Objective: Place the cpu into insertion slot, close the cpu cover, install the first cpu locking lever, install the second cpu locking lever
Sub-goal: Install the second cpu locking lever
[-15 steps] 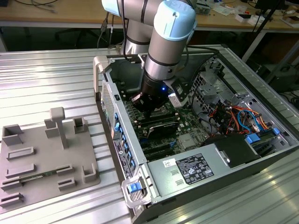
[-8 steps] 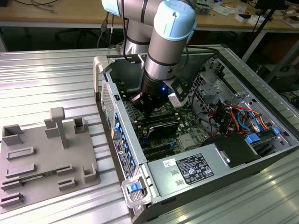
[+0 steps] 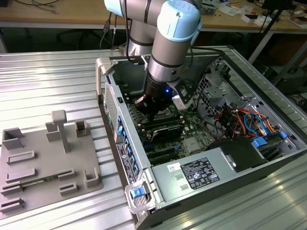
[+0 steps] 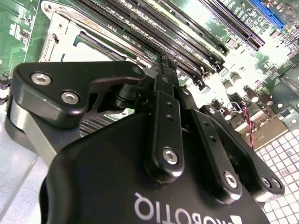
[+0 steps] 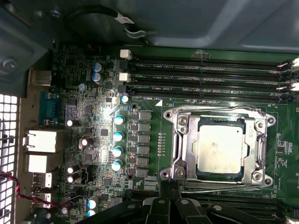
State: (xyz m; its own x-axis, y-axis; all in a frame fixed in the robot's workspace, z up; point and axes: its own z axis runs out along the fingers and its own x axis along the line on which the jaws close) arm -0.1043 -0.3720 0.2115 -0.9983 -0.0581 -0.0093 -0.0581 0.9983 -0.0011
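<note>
CPU (image 5: 219,148) is sitting flat in its socket in the first wrist view, silvery top facing up, with the cpu cover (image 5: 183,140) lying down around it as a metal frame. Memory slots (image 5: 205,70) are running alongside one edge of the socket; more of them are running along the opposite side.

Gripper (image 4: 164,63) is hanging low over the motherboard (image 3: 189,125) inside the open computer case (image 3: 139,158), fingers drawn together to a narrow tip, holding nothing that I can make out. That tip is sitting at the socket's edge next to a thin wire lever (image 5: 219,187) lying along the frame.

Whether either lever is latched, I cannot tell.

Risks, as I judge them: the closed fingertips are working very close to the slots and the frame, so a slight sideways offset could be scraping the board or slipping off the thin lever. Pressing down on an unseated cover could be stressing the chip beneath.
</note>
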